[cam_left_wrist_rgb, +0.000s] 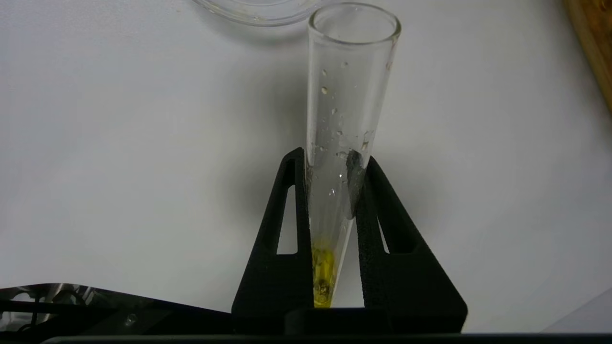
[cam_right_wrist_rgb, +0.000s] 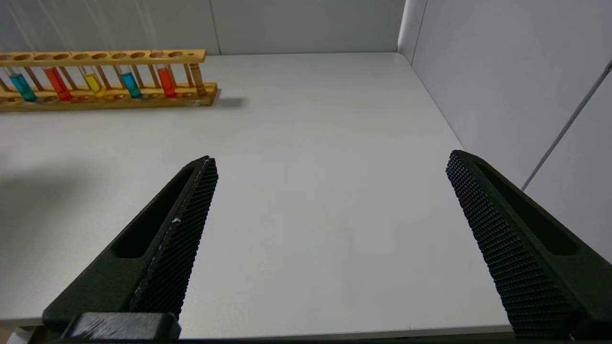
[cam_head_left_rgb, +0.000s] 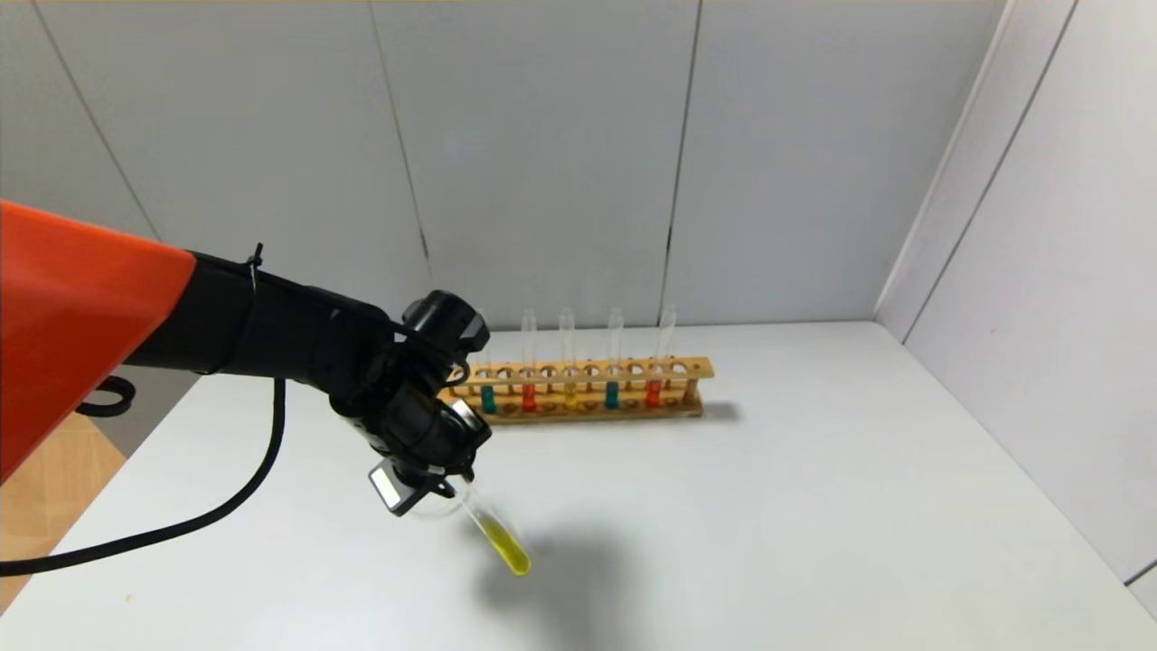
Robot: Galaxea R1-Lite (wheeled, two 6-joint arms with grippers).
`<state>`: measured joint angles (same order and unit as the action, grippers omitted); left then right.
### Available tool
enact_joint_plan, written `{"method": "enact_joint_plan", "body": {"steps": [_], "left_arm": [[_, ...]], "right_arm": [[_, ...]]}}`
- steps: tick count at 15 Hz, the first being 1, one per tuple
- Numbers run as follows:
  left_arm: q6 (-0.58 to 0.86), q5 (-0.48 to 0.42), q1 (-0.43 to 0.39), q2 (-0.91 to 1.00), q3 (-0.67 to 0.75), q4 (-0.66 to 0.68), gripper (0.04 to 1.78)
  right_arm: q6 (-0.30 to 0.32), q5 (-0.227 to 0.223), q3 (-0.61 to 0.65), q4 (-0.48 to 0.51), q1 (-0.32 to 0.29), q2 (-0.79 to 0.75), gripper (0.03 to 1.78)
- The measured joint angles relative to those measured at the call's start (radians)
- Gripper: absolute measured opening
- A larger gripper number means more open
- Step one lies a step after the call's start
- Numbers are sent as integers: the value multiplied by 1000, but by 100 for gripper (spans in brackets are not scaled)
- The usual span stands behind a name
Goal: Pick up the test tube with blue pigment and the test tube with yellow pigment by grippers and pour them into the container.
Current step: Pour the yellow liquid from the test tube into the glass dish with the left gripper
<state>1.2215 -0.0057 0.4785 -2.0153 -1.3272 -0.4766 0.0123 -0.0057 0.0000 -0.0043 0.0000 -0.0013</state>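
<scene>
Your left gripper (cam_left_wrist_rgb: 330, 162) pinches the yellow tube (cam_left_wrist_rgb: 342, 143) over the surface (cam_head_left_rgb: 813, 506), tilted, liquid at its round end, mouth near the dish (cam_left_wrist_rgb: 258, 9). Your right gripper (cam_right_wrist_rgb: 332, 162) is spread wide, holding nothing. A blue tube (cam_head_left_rgb: 612, 394) sits in the rack (cam_head_left_rgb: 578, 389).
</scene>
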Motion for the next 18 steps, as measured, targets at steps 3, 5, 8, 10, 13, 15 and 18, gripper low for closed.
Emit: {"method": "enact_joint_plan", "body": {"steps": [3, 5, 8, 10, 13, 15, 18], "left_arm": [[1, -20, 0, 0, -1, -4, 32], [0, -26, -1, 0, -2, -4, 32], [0, -36, 0, 0, -3, -5, 32], [2, -63, -1, 2, -3, -6, 32], [11, -88, -3, 3, -10, -30, 32], [14, -93, -12, 3, -18, -42, 32], [20, -94, -23, 4, -19, -43, 32]], "right_arm": [[0, 0, 0, 0, 0, 0, 175], [0, 0, 0, 0, 0, 0, 175], [0, 0, 0, 0, 0, 0, 175], [0, 0, 0, 0, 0, 0, 175], [0, 0, 0, 0, 0, 0, 175], [0, 0, 0, 0, 0, 0, 175], [0, 0, 0, 0, 0, 0, 175]]}}
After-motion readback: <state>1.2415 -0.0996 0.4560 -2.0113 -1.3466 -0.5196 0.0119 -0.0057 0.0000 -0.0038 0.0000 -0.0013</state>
